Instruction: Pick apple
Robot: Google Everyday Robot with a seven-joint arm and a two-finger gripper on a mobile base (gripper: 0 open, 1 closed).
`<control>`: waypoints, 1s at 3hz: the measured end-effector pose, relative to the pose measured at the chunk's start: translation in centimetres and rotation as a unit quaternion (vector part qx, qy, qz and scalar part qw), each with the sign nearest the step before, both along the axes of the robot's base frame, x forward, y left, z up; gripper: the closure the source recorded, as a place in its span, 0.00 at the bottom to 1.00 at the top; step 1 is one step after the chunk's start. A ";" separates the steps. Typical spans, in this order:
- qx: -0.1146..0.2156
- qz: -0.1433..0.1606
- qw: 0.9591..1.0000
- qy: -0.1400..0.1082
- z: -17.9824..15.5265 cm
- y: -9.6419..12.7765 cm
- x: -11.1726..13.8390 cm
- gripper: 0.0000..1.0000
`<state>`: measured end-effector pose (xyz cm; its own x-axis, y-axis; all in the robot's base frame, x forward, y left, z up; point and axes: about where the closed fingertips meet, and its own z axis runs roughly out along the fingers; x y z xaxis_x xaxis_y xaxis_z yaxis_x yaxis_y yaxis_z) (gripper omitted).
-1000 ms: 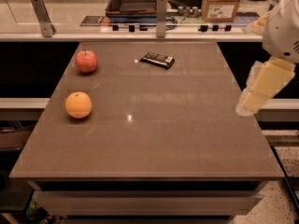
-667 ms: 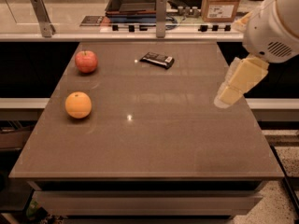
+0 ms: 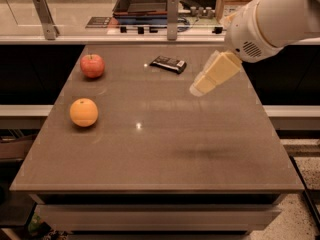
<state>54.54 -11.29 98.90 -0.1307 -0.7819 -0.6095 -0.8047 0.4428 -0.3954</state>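
Observation:
The apple (image 3: 92, 65) is small, round and red with a dimpled top. It sits on the brown table (image 3: 160, 149) at the far left. My gripper (image 3: 200, 87) hangs above the table right of centre, well to the right of the apple and not touching it. It points down and to the left. The white arm reaches in from the upper right.
A smooth orange (image 3: 83, 112) sits on the table in front of the apple, near the left edge. A dark flat wrapped bar (image 3: 168, 64) lies at the back centre, just left of the gripper. A counter with a dark tray (image 3: 145, 1) and metal posts stands behind the table.
The arm and gripper have moved left from the table's right edge to above its right-centre part. The apple, orange and bar have not moved.

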 end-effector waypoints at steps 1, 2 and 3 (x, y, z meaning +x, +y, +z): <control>0.051 0.017 0.999 -0.010 -0.6 3.1 3.3 0.00; 0.092 0.045 0.995 -0.019 -0.3 8.9 6.3 0.00; 0.092 0.045 0.995 -0.019 -0.3 8.9 6.3 0.00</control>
<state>60.83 -2.41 98.57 -0.0389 -0.6648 -0.7460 -0.8308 0.4363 -0.3455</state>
